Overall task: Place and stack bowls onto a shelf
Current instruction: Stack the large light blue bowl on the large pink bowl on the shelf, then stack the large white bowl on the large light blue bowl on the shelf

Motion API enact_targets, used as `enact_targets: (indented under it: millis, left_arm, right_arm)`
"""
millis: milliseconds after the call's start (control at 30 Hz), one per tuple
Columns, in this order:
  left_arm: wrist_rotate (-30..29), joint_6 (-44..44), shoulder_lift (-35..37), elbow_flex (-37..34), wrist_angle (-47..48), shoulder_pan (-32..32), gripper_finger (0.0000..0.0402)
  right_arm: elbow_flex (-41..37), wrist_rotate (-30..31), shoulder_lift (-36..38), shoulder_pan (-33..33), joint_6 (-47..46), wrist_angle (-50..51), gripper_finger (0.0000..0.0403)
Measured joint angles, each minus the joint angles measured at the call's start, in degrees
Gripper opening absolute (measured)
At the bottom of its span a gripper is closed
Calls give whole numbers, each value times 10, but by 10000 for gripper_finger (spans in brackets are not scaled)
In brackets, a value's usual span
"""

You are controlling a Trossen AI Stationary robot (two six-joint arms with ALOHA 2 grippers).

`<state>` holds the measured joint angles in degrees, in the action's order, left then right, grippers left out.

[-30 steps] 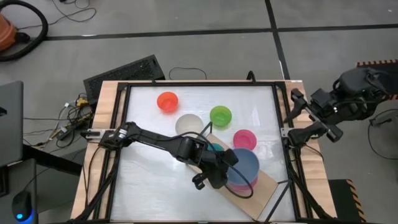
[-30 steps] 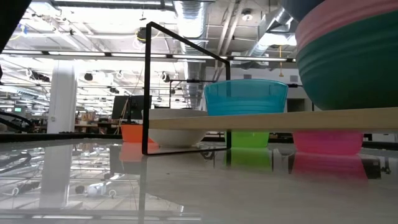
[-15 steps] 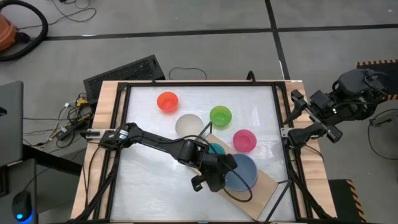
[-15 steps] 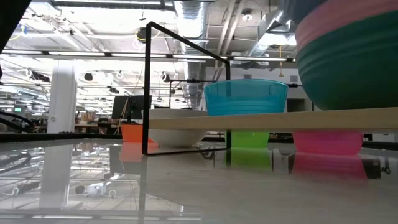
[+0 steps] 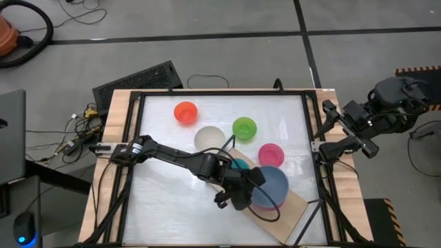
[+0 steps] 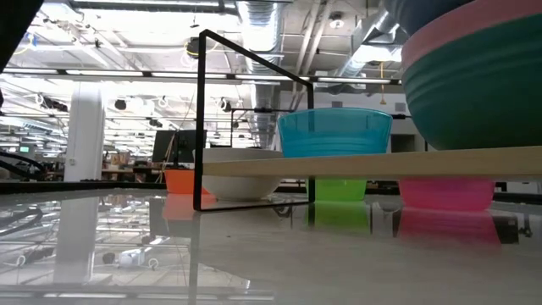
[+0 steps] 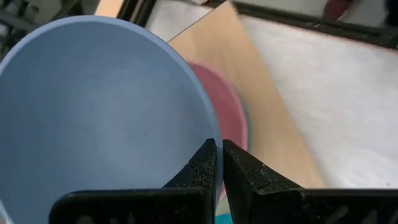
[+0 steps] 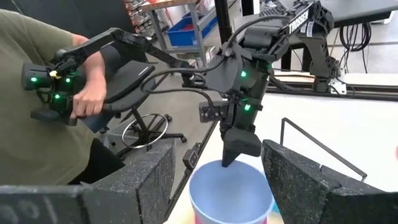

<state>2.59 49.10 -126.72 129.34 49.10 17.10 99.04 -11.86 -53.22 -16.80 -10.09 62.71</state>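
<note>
My left gripper (image 5: 238, 195) is over the light-wood shelf (image 5: 294, 204) near the table's near edge, shut on the blue bowl (image 5: 270, 184). That bowl sits atop a stack of a magenta bowl (image 6: 474, 34) and a dark green bowl (image 6: 483, 97) standing on the shelf. The cyan bowl (image 5: 239, 165) stands on the shelf's far end. On the table by their bases rest the pink (image 5: 271, 154), lime (image 5: 244, 127), white (image 5: 209, 138) and red (image 5: 185, 111) bowls. My right gripper (image 5: 329, 131) waits open at the table's right edge. My left gripper pinches the blue bowl's rim (image 7: 213, 132) on the side toward the table's left, one finger (image 7: 202, 168) inside the bowl and the other finger (image 7: 242, 174) outside. The fingers come from above, slanting down. The bowl's bottom sits in the magenta bowl (image 7: 224, 93), slightly tilted.
The shelf's thin black frame (image 6: 201, 119) rises above the board. Black rails border the white tabletop (image 5: 172, 200), which has free room at its near left. A black perforated box lies beyond the far edge. A person (image 8: 43, 124) sits beyond the table holding control arms.
My left gripper, still shut on the blue bowl's rim, has dipped a little toward the stack on the shelf and come back up slightly. The other bowls have kept their places.
</note>
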Motion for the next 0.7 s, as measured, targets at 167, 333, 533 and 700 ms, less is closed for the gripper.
enact_targets:
  millis: [167,333,533,700]
  left_arm:
    - [13,2,0,0,-3,1,2]
    - [11,9,0,0,-6,0,11]
    - [11,23,0,0,-32,0,55]
    - [-39,1,0,0,-38,2,87]
  right_arm:
    - [0,0,0,0,0,4,264]
    - [0,0,0,0,0,4,264]
    - [0,0,0,0,0,4,264]
    - [0,0,0,0,0,4,264]
